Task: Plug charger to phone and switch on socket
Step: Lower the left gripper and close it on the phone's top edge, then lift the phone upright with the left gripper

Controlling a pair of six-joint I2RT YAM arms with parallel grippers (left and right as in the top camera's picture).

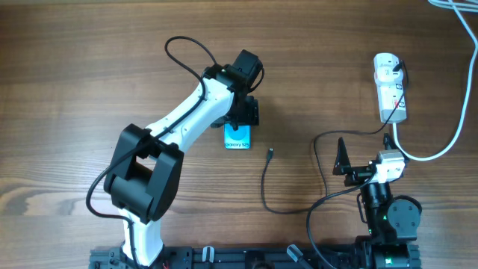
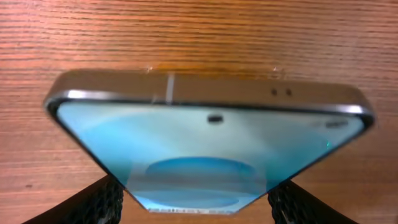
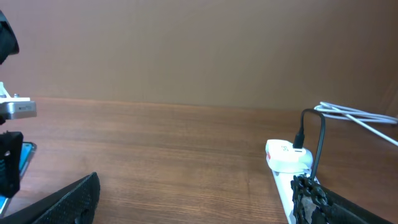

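Cyan-screened, the phone (image 1: 237, 137) is held tilted above the middle of the wooden table (image 1: 67, 67). In the overhead view it pokes out at 6 o'clock from under the left gripper (image 1: 240, 118). The left wrist view shows the phone filling the space between the two black fingers (image 2: 93, 200). One finger meets each long edge, so the pincer looks clamped on the phone rather than standing free of it.

The charger (image 1: 264, 187) is a thin black cable. Its small connector tip (image 1: 269, 154) lies loose on the wood at about 4 o'clock from the phone, near it but not touching. From the tip the cable curls down and round towards the right arm.

The right gripper (image 3: 196, 186) points to 12 o'clock with its fingers spread wide apart, holding nothing. The white power strip (image 1: 390, 90) lies at 1 o'clock from it, with a black plug (image 1: 397, 69) in its far end and a white cord (image 1: 448, 142) trailing off.
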